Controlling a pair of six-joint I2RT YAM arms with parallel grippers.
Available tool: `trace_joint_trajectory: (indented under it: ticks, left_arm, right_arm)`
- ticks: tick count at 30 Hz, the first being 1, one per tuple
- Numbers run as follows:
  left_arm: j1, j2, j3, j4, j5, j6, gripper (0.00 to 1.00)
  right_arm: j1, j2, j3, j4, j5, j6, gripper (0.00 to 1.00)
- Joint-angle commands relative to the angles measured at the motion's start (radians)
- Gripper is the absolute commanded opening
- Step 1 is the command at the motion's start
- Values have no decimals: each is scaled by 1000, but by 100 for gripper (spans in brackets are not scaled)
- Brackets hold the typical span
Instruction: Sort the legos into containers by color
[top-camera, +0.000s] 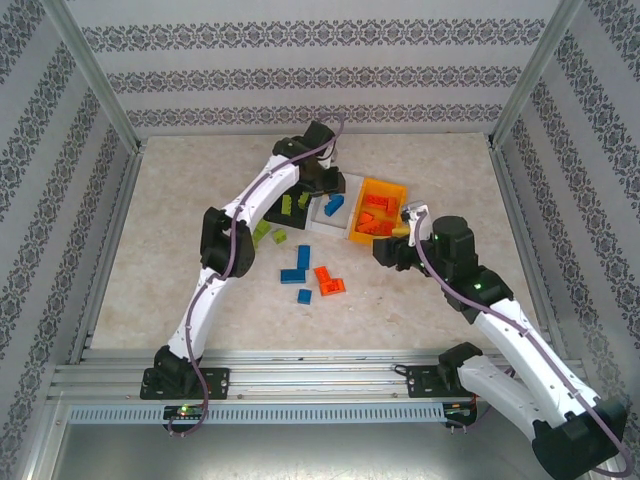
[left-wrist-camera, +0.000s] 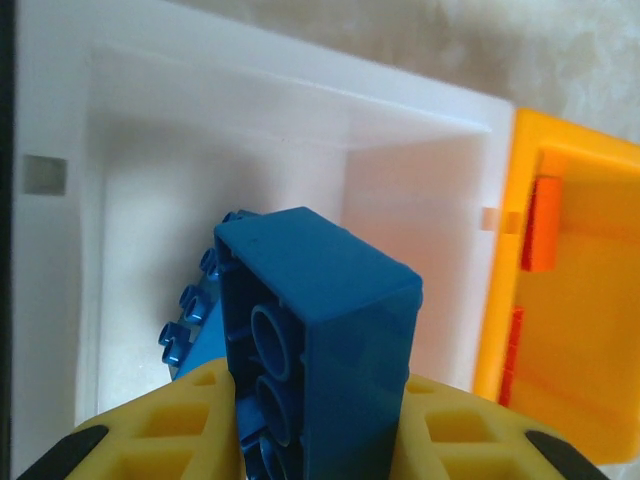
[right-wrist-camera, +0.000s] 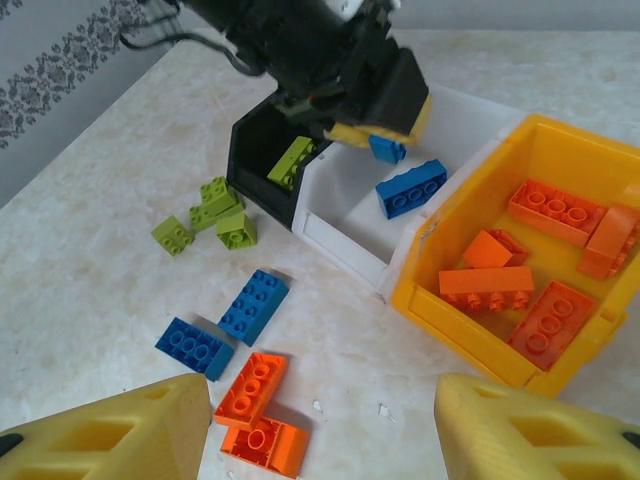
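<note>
Looking across the pale bench (top-camera: 180, 230), I see the left arm (top-camera: 235, 235) stretched far out to the containers while the right arm (top-camera: 500, 310) hangs back beside them. The three bins sit joined in a row: black bin (right-wrist-camera: 262, 150), white bin (right-wrist-camera: 340, 245), orange-yellow bin (right-wrist-camera: 470, 345).

Now the tools. The left tool (left-wrist-camera: 320, 400) is clenched on a blue brick (left-wrist-camera: 320, 310), poised right over the white bin, hollow underside facing its own camera. The right tool (right-wrist-camera: 322, 390) is spread wide with nothing in it, hovering near the yellow bin.

And the legos: orange-red ones (right-wrist-camera: 555, 205) piled in the yellow bin, one blue (right-wrist-camera: 412, 188) lying in the white, a lime green one (right-wrist-camera: 290, 160) in the black. Out on the bench, three blue (right-wrist-camera: 253, 305), two orange-red (right-wrist-camera: 252, 383) touching each other, and a green cluster (right-wrist-camera: 215, 195) just beside the black bin.

These should handle as light, stiff, glossy pieces. They won't crush, but I'd judge they could squirt out of a loose pinch, so take them across the flat long sides, not over the studs.

Hard to read: the left arm covers much of the black bin from above, so I can't count what's in there. The left tool's fingers are cut off at the edge of the wrist view, and I can't tell whether the two orange-red bricks are stacked or merely abutting.
</note>
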Motion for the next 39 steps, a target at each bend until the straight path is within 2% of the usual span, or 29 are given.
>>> trace_joint_trajectory:
  ticks: [1, 8, 21, 28, 32, 35, 36, 37, 39]
  left_arm:
    - [-11, 14, 48, -73, 28, -20, 23]
    - [-12, 27, 44, -67, 37, -30, 31]
    - [-12, -25, 45, -96, 23, -13, 57]
    - [-12, -125, 20, -145, -45, 33, 59]
    - [-8, -227, -83, -154, -97, 70, 60]
    - [-2, -337, -248, -110, -125, 82, 61]
    - [4, -387, -327, -80, -132, 82, 61]
    - [10, -430, -395, -51, -138, 79, 61]
    - [34, -540, -568, 25, -143, 59, 62]
  right_arm:
    - [-9, -38, -26, -32, 39, 16, 62]
    - [-10, -44, -28, -74, 62, 3, 64]
    - [2, 32, -1, -72, 26, 0, 68]
    - [50, 137, 41, -75, -3, 75, 66]
    - [120, 278, 105, -78, -36, 134, 66]
    - [178, 417, 195, -123, -53, 157, 73]
    - [196, 469, 232, -146, -63, 175, 89]
    - [204, 519, 269, -167, -73, 198, 98]
    - [219, 636, 364, -243, -85, 254, 98]
